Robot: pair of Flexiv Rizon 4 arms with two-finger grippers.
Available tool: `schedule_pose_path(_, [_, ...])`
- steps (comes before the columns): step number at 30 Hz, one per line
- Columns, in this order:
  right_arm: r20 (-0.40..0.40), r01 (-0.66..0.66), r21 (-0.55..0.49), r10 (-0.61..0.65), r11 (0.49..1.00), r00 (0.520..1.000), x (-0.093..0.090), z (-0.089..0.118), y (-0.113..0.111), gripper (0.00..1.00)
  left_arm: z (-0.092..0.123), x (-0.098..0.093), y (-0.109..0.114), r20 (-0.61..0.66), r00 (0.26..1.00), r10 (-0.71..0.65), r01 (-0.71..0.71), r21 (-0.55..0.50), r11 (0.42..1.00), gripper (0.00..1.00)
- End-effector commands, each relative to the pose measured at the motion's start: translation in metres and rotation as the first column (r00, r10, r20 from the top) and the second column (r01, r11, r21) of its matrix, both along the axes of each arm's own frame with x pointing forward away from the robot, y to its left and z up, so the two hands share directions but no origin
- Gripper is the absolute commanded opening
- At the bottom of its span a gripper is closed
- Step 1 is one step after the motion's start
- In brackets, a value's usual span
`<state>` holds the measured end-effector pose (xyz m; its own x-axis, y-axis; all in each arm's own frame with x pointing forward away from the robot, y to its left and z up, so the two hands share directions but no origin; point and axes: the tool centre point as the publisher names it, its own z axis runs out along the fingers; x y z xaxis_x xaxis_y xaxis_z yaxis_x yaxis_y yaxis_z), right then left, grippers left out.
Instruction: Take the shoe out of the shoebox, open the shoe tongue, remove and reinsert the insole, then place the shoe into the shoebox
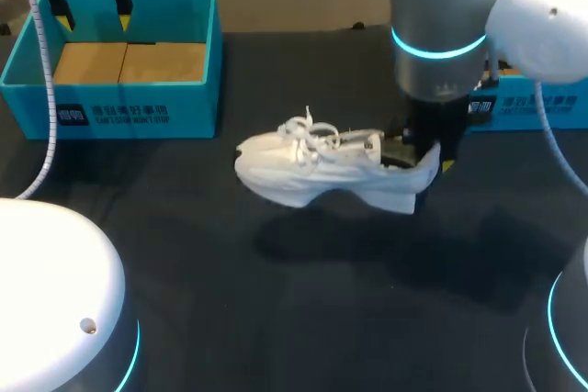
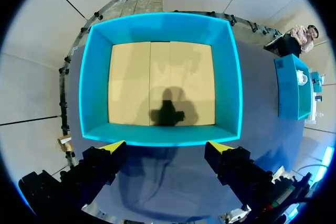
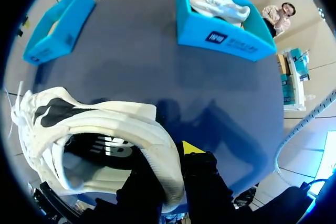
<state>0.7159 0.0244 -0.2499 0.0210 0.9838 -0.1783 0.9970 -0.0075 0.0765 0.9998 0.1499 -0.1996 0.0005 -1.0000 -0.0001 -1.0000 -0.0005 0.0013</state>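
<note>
The right gripper [image 1: 427, 158] is clamped on the heel of the white shoe [image 1: 317, 167], holding it above the dark table [image 1: 276, 319]. The left gripper [image 1: 92, 17] hangs over the blue shoebox [image 1: 138, 109] with its fingers spread.

White shoe [image 1: 322, 170] mid-table, upright, raised off the surface. Toe points to 9 o'clock, heel to 3 o'clock, laces loose, dark insole visible inside. Its heel wall is pinched in the right gripper [image 3: 173, 162]. Teal shoebox [image 1: 138, 107] at 10 o'clock, open, empty, tan cardboard floor. Second teal shoebox [image 3: 220, 34] at 2 o'clock, open, with another white shoe [image 3: 220, 6] lying in it.
</note>
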Motion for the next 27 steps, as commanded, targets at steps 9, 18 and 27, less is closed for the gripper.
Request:
schedule_pose_path(9, [-0.051,0.078,-0.012,-0.079,0.997,0.996,-0.011,-0.045,0.016,0.00,0.000,0.000,0.000,0.000,1.000,0.000,0.000,0.000,1.000,1.00])
schedule_pose_path(18, [-0.049,0.086,-0.036,-0.087,0.996,0.995,-0.037,-0.065,0.034,0.00,0.000,0.000,0.000,0.000,1.000,0.000,0.000,0.000,1.000,1.00])
schedule_pose_path(27, [-0.057,0.099,-0.034,-0.101,0.995,0.993,-0.040,-0.088,0.042,0.00,0.000,0.000,0.000,0.000,1.000,0.000,0.000,0.000,1.000,1.00])
